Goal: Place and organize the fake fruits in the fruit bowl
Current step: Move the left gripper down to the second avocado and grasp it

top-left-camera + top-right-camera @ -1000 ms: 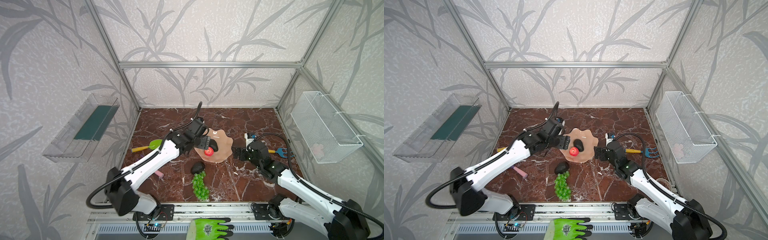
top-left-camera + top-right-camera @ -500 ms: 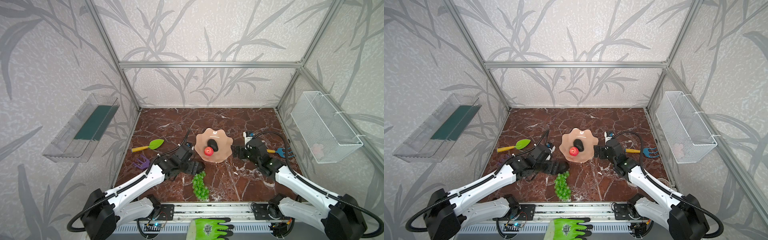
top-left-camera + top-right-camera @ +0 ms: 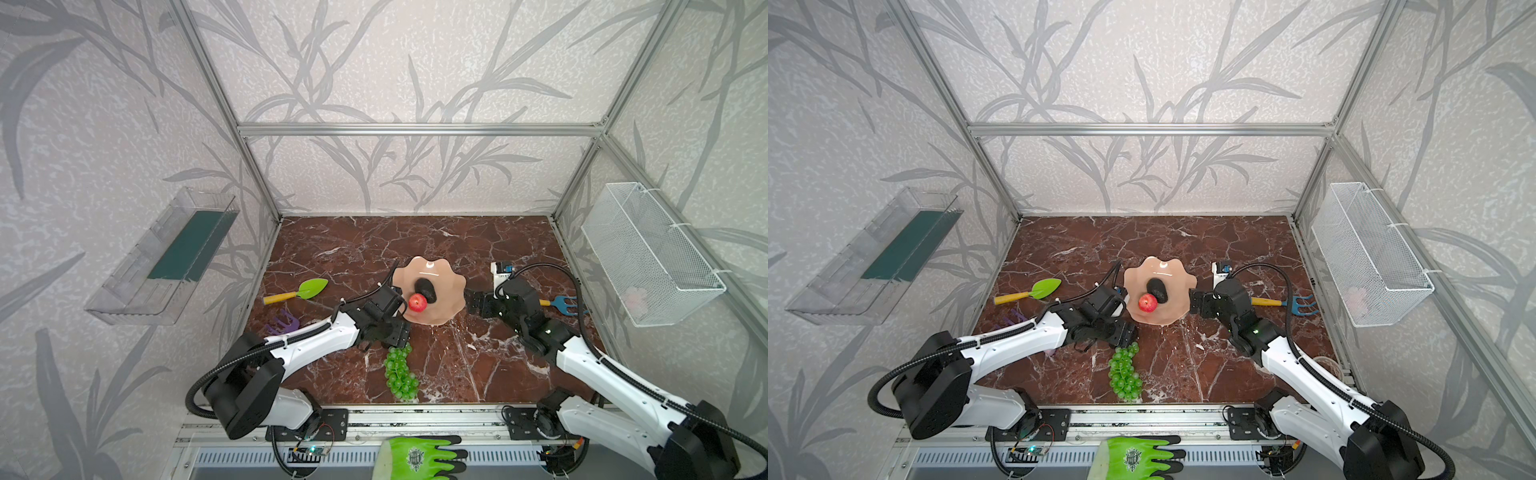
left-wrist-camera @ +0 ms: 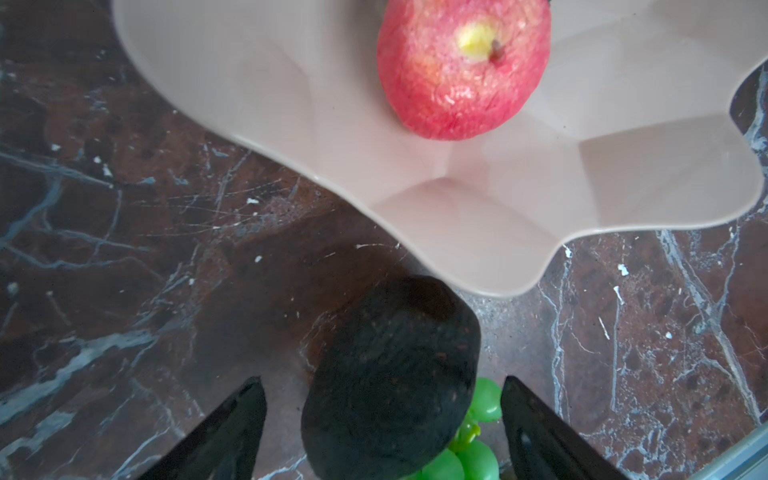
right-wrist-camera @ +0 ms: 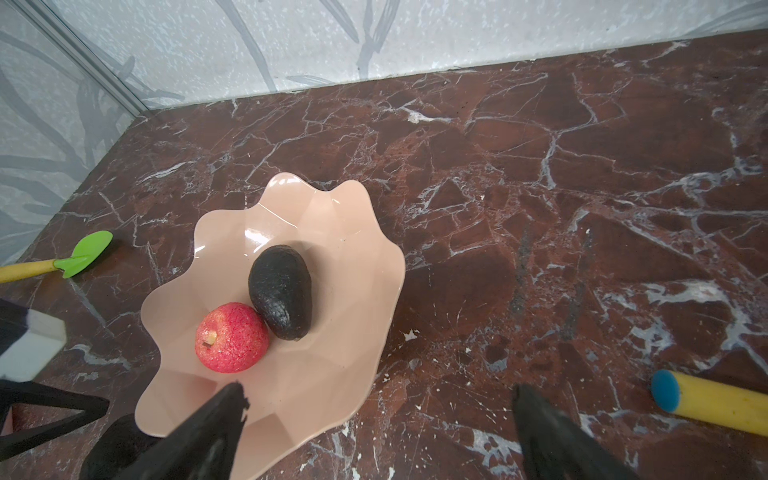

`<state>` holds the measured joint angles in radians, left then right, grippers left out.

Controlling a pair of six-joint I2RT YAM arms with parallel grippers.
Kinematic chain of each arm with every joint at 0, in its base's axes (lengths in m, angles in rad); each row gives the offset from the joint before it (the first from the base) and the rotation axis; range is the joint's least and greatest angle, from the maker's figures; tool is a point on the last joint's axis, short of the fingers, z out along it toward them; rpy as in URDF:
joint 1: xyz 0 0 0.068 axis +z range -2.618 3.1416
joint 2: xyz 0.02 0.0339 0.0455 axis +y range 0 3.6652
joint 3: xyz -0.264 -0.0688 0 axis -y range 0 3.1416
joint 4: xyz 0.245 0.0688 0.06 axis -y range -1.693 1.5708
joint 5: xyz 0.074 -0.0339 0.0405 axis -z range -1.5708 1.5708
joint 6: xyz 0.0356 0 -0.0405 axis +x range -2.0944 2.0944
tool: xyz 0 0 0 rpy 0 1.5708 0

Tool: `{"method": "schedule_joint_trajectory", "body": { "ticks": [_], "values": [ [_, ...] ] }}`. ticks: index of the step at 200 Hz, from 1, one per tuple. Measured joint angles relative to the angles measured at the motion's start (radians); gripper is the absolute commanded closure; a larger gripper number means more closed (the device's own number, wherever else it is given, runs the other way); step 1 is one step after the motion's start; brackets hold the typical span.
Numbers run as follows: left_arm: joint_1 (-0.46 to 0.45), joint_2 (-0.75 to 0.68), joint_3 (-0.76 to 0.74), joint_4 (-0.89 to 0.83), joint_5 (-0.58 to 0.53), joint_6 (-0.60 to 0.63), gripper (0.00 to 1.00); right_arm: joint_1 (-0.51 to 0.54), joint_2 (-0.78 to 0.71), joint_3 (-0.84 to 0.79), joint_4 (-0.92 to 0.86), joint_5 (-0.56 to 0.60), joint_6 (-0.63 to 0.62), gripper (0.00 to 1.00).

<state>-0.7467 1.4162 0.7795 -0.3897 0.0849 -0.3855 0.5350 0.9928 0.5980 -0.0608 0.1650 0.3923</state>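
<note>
Straddling the loose avocado point(image 4: 390, 374), left pincer point(image 4: 382, 381) spread, apple point(image 4: 463, 66) in bowl point(image 4: 498, 216)

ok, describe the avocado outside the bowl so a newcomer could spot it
Start at the peach-pink fruit bowl mid-table. Off its near rim, at the head of the green grapes, lies a dark bumpy avocado between the open jaws of the left gripper. Its twin sits inside the bowl beside the red apple; this one is on the marble.

Fruit bowl point(image 3: 446, 286) with two fruits
Apple point(image 3: 417, 302) and avocado point(image 3: 426, 287) touch inside the peach bowl; green grapes point(image 3: 400, 374) lie on the marble desk point(image 3: 457, 365) just beside the left claw point(image 3: 395, 336); right claw point(image 3: 471, 302) sits beside the bowl's rim
</note>
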Motion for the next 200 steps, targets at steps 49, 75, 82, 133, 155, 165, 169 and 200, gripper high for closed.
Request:
{"method": "schedule_joint_trajectory", "body": {
  "ticks": [49, 75, 82, 133, 155, 165, 169, 200],
  "values": [
    [-0.005, 0.025, 0.000, 0.002, 0.013, 0.000, 0.24, -0.005, 0.001, -0.001, -0.005, -0.001, 0.000, 0.01],
    [-0.005, 0.015, 0.000, -0.016, -0.011, 0.003, 0.33, -0.005, 0.002, -0.001, -0.004, -0.001, 0.000, 0.01],
    [-0.005, 0.011, 0.000, -0.023, -0.016, 0.003, 0.35, -0.005, 0.003, -0.001, -0.004, -0.001, 0.000, 0.01],
    [-0.005, -0.001, -0.010, -0.045, -0.035, 0.008, 0.42, -0.005, 0.010, -0.006, -0.003, -0.002, 0.001, 0.01],
    [-0.005, -0.001, -0.012, -0.055, -0.042, 0.008, 0.45, -0.005, 0.010, -0.006, -0.003, -0.002, 0.003, 0.01],
    [-0.005, -0.002, -0.011, -0.058, -0.046, 0.008, 0.48, -0.005, 0.010, -0.006, -0.003, -0.002, 0.003, 0.01],
    [-0.005, -0.004, -0.011, -0.061, -0.048, 0.008, 0.49, -0.005, 0.010, -0.006, -0.003, -0.002, 0.003, 0.01],
    [-0.005, -0.065, -0.011, -0.098, -0.060, 0.008, 0.53, -0.005, 0.010, -0.006, -0.003, -0.002, 0.004, 0.01]
  ]
}}
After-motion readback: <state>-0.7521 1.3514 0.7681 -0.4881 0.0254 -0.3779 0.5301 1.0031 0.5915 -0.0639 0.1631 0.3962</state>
